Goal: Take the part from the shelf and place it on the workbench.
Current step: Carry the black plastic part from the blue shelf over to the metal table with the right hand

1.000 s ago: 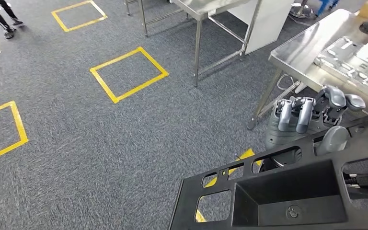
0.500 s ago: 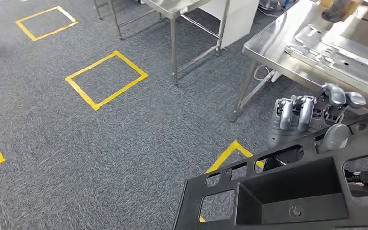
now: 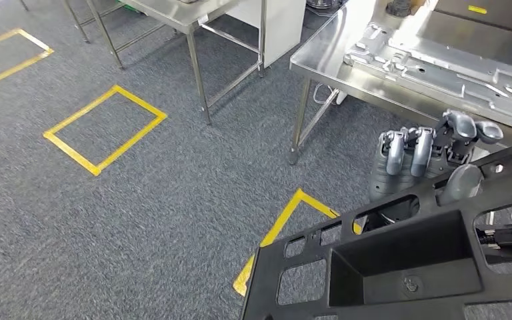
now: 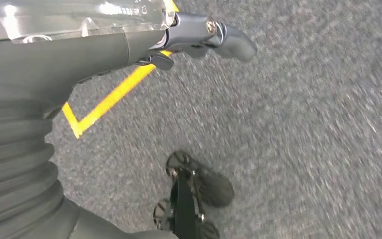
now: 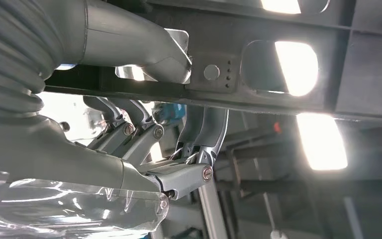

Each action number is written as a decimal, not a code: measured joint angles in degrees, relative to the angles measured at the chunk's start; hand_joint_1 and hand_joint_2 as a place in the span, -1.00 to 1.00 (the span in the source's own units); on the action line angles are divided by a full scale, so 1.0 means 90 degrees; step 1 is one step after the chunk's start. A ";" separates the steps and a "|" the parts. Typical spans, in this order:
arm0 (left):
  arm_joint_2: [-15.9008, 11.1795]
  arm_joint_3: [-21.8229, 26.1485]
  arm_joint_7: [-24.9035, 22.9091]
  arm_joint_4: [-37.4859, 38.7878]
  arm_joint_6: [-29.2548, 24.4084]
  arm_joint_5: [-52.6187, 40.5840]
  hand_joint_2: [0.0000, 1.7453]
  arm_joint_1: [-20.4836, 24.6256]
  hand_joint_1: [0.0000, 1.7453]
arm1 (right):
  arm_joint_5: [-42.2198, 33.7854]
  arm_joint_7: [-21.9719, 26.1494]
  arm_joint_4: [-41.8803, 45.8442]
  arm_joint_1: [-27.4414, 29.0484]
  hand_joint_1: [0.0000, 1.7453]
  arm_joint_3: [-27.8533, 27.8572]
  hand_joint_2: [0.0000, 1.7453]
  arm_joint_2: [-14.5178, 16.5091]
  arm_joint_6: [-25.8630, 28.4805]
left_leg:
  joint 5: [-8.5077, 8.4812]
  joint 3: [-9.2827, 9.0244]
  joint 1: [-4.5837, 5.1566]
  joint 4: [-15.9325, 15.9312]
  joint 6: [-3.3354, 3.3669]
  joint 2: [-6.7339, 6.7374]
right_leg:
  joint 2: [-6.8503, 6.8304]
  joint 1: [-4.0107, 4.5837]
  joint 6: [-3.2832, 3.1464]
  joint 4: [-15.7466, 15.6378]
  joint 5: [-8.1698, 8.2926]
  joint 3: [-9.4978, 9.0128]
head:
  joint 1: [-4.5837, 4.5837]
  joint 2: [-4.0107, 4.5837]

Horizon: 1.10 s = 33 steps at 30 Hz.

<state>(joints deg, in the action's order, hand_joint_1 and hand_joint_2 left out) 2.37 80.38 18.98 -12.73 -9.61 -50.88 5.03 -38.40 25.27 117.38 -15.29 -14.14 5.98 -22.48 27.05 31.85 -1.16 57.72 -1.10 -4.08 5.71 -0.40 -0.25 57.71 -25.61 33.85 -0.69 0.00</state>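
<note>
The part [image 3: 400, 267] is a large black plastic panel with a deep rectangular pocket and several cut-out windows, carried low at the right of the head view. My right hand [image 3: 433, 160] grips its upper edge, fingers curled over the rim and the thumb on the near face. In the right wrist view the thumb [image 5: 144, 55] presses on the panel [image 5: 288, 35], with the fingers under it. The steel workbench [image 3: 327, 67] stands just beyond the hand. My left hand [image 4: 204, 32] hangs over the carpet, thumb stretched out and holding nothing.
Flat silvery metal parts [image 3: 440, 63] lie on the workbench. A second steel table [image 3: 173, 13] stands at the back left, with a white cabinet [image 3: 277, 27] behind it. Yellow tape squares [image 3: 103, 130] mark the grey carpet, and one corner [image 3: 287, 220] lies near the panel.
The camera has turned, so the floor marks and tables have slid left and down, and more of the workbench top shows. The right hand still holds the panel the same way.
</note>
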 joint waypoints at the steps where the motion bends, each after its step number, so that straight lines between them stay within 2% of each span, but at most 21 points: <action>1: -0.0038 0.0015 -0.0004 -0.0004 -0.0015 0.0027 1.00 -0.0003 -1.00 | 0.0001 -0.0002 -0.0004 -0.0005 1.00 0.0007 1.00 -0.0001 0.0018 | -0.0001 -0.0002 0.0012 -0.0025 0.0023 0.0032 | 0.0064 -0.0009 0.0044 0.0000 0.0016 0.0026 | 0.0001 0.0000; 2: -0.0072 0.0029 -0.0014 -0.0009 -0.0024 0.0045 1.00 -0.0003 -1.00 | 0.0006 -0.0004 -0.0005 -0.0003 1.00 0.0015 1.00 -0.0001 0.0030 | -0.0018 -0.0002 0.0008 -0.0036 0.0062 0.0096 | 0.0093 -0.0021 0.0083 -0.0001 0.0021 0.0040 | 0.0005 0.0000; 4: -0.0139 0.0051 -0.0049 -0.0024 -0.0022 0.0060 1.00 0.0008 -1.00 | 0.0034 -0.0007 -0.0003 0.0003 1.00 0.0028 1.00 -0.0002 0.0052 | -0.0053 -0.0020 -0.0006 -0.0087 0.0151 0.0234 | -0.0110 -0.0014 0.0147 0.0197 -0.0114 0.0138 | -0.0018 0.0000; 6: -0.0188 0.0075 -0.0090 -0.0040 -0.0016 0.0060 1.00 0.0000 -1.00 | 0.0077 -0.0007 0.0001 0.0017 1.00 0.0031 1.00 -0.0002 0.0084 | -0.0066 -0.0030 -0.0001 -0.0116 0.0210 0.0383 | -0.0443 -0.0013 0.0193 0.0864 -0.0475 0.0454 | -0.0048 0.0000; 8: -0.0216 0.0105 -0.0113 -0.0044 -0.0012 0.0067 1.00 -0.0019 -1.00 | 0.0103 -0.0005 -0.0005 0.0051 1.00 0.0031 1.00 -0.0004 0.0104 | -0.0057 -0.0029 0.0013 -0.0114 0.0230 0.0533 | -0.0553 -0.0038 0.0230 0.1599 -0.0758 0.0818 | -0.0055 0.0000; 9: -0.0223 0.0118 -0.0118 -0.0045 -0.0007 0.0080 1.00 -0.0020 -1.00 | 0.0107 -0.0003 -0.0012 0.0073 1.00 0.0031 1.00 -0.0004 0.0102 | -0.0049 -0.0030 0.0016 -0.0112 0.0229 0.0606 | -0.0573 -0.0049 0.0244 0.1728 -0.0753 0.0885 | -0.0057 0.0000; 10: -0.0227 0.0127 -0.0127 -0.0045 -0.0001 0.0098 1.00 -0.0016 -1.00 | 0.0109 0.0000 -0.0021 0.0091 1.00 0.0031 1.00 -0.0004 0.0090 | -0.0040 -0.0035 0.0017 -0.0109 0.0223 0.0675 | -0.0596 -0.0055 0.0249 0.1623 -0.0642 0.0834 | -0.0057 0.0000; 11: -0.0225 0.0132 -0.0137 -0.0045 0.0007 0.0117 1.00 -0.0009 -1.00 | 0.0110 0.0005 -0.0032 0.0103 1.00 0.0031 1.00 -0.0004 0.0073 | -0.0029 -0.0045 0.0018 -0.0105 0.0210 0.0737 | -0.0641 -0.0056 0.0245 0.1299 -0.0454 0.0665 | -0.0057 0.0000; 13: -0.0211 0.0133 -0.0156 -0.0045 0.0018 0.0155 1.00 0.0001 -1.00 | 0.0111 0.0016 -0.0056 0.0099 1.00 0.0030 1.00 -0.0004 0.0033 | 0.0004 -0.0071 0.0035 -0.0090 0.0161 0.0845 | -0.0846 -0.0024 0.0196 0.0439 -0.0113 0.0212 | -0.0057 0.0000; 15: -0.0198 0.0134 -0.0164 -0.0045 0.0018 0.0181 1.00 0.0004 -1.00 | 0.0108 0.0023 -0.0083 0.0081 1.00 0.0029 1.00 -0.0004 0.0010 | 0.0035 -0.0090 0.0058 -0.0080 0.0091 0.0935 | -0.0950 0.0026 0.0123 0.0011 -0.0012 0.0005 | -0.0052 0.0000; 17: -0.0195 0.0136 -0.0171 -0.0045 0.0007 0.0201 1.00 0.0014 -1.00 | 0.0101 0.0024 -0.0114 0.0066 1.00 0.0029 1.00 -0.0004 0.0008 | 0.0053 -0.0114 0.0063 -0.0090 0.0017 0.1031 | -0.0839 0.0045 0.0054 -0.0018 -0.0007 0.0018 | -0.0049 0.0000; 19: -0.0197 0.0138 -0.0172 -0.0045 -0.0010 0.0227 1.00 0.0028 -1.00 | 0.0092 0.0023 -0.0143 0.0036 1.00 0.0023 1.00 -0.0001 0.0011 | 0.0162 -0.0094 0.0039 0.0028 -0.0050 0.0939 | -0.0736 0.0016 -0.0019 -0.0066 0.0025 -0.0004 | -0.0039 0.0000; 21: -0.0200 0.0143 -0.0164 -0.0045 -0.0016 0.0244 1.00 0.0024 -1.00 | 0.0084 0.0023 -0.0176 -0.0007 1.00 0.0001 1.00 0.0002 0.0015 | 0.0514 0.0154 0.0012 0.0613 -0.0095 0.0673 | -0.0643 -0.0013 -0.0077 -0.0100 0.0047 -0.0023 | -0.0015 0.0000; 23: -0.0202 0.0148 -0.0152 -0.0045 -0.0008 0.0250 1.00 -0.0002 -1.00 | 0.0072 0.0024 -0.0225 -0.0026 1.00 -0.0014 1.00 0.0003 0.0021 | 0.0890 0.0576 0.0007 0.1477 -0.0120 0.0530 | -0.0519 -0.0006 -0.0102 -0.0092 0.0046 -0.0016 | 0.0002 0.0000; 24: -0.0202 0.0149 -0.0142 -0.0045 0.0006 0.0251 1.00 -0.0015 -1.00 | 0.0064 0.0024 -0.0250 -0.0027 1.00 -0.0015 1.00 0.0003 0.0024 | 0.0933 0.0713 0.0007 0.1725 -0.0123 0.0510 | -0.0449 -0.0001 -0.0105 -0.0085 0.0045 -0.0014 | 0.0002 0.0000; 25: -0.0201 0.0149 -0.0130 -0.0045 0.0024 0.0250 1.00 -0.0025 -1.00 | 0.0057 0.0027 -0.0273 -0.0030 1.00 -0.0015 1.00 0.0003 0.0026 | 0.0842 0.0739 0.0007 0.1730 -0.0117 0.0499 | -0.0374 0.0003 -0.0103 -0.0076 0.0044 -0.0015 | 0.0003 0.0000; 26: -0.0201 0.0149 -0.0118 -0.0045 0.0044 0.0247 1.00 -0.0030 -1.00 | 0.0050 0.0030 -0.0290 -0.0037 1.00 -0.0015 1.00 0.0003 0.0027 | 0.0634 0.0639 0.0007 0.1472 -0.0103 0.0480 | -0.0301 0.0004 -0.0098 -0.0067 0.0041 -0.0022 | 0.0003 0.0000; 27: -0.0200 0.0148 -0.0107 -0.0045 0.0062 0.0243 1.00 -0.0032 -1.00 | 0.0041 0.0035 -0.0305 -0.0047 1.00 -0.0015 1.00 0.0003 0.0028 | 0.0368 0.0444 0.0004 0.1021 -0.0081 0.0408 | -0.0230 0.0004 -0.0089 -0.0057 0.0035 -0.0030 | 0.0004 0.0000; 29: -0.0201 0.0147 -0.0098 -0.0045 0.0082 0.0234 1.00 -0.0033 -1.00 | 0.0024 0.0046 -0.0331 -0.0073 1.00 -0.0016 1.00 0.0003 0.0029 | 0.0052 0.0090 0.0000 0.0223 -0.0023 0.0174 | -0.0102 0.0014 -0.0041 -0.0030 0.0028 -0.0021 | 0.0000 0.0000; 31: -0.0200 0.0147 -0.0096 -0.0045 0.0092 0.0231 1.00 -0.0032 -1.00 | 0.0014 0.0056 -0.0350 -0.0088 1.00 -0.0017 1.00 0.0002 0.0029 | 0.0027 -0.0016 0.0017 -0.0020 0.0036 0.0076 | 0.0010 0.0003 0.0036 -0.0020 0.0042 0.0016 | -0.0004 0.0000; 33: -0.0183 0.0147 -0.0095 -0.0046 0.0102 0.0236 1.00 -0.0019 -1.00 | 0.0008 0.0062 -0.0361 -0.0094 1.00 -0.0018 1.00 0.0002 0.0030 | -0.0007 -0.0029 0.0012 -0.0051 0.0113 0.0193 | 0.0076 -0.0011 0.0115 -0.0018 0.0051 0.0042 | -0.0001 0.0000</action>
<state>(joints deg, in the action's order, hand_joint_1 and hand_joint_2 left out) 0.72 81.70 18.12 -13.14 -8.68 -48.75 4.86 -38.33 25.82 114.14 -16.14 -14.29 6.00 -22.21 26.98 31.59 -1.05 57.26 -0.08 -2.34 6.39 -0.50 0.79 57.54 -25.15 34.23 -0.70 0.00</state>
